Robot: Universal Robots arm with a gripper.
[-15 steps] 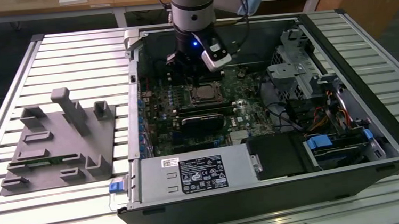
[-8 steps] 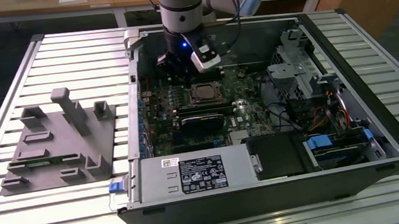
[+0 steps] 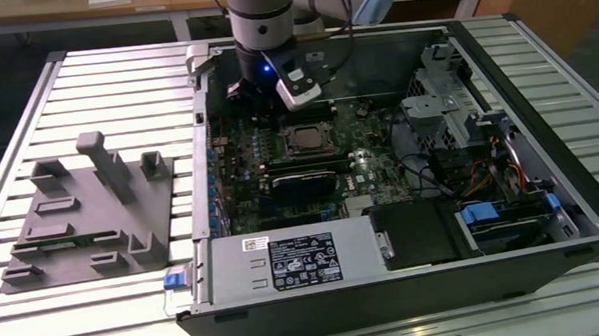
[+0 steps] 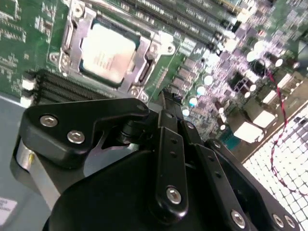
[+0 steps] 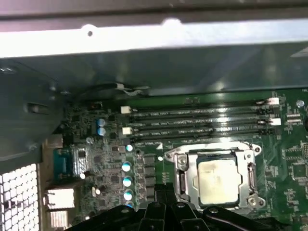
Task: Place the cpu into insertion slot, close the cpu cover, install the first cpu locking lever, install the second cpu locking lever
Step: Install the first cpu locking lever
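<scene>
The cpu (image 3: 300,140) (image 4: 107,53) (image 5: 216,180), a pale silvery-tan square, lies flat in the insertion slot (image 5: 180,161) (image 4: 65,60) on the green board. Over its edges lies the cpu cover (image 5: 219,153) (image 4: 142,57), a thin silvery frame that leaves the chip's middle showing. My gripper (image 3: 256,101) (image 4: 166,98) (image 5: 163,192) hangs above the board just beside the slot, on the side toward the exterior view's left. Its black fingers stand shut together with nothing between them, and they touch neither chip nor cover.
Long black memory sockets (image 5: 202,120) run beside the slot. The open case's metal wall (image 5: 144,38) rises close behind. A power supply (image 3: 285,261) and a drive cage (image 3: 445,108) stand in the case. A grey fixture (image 3: 88,209) rests on the slatted table.
</scene>
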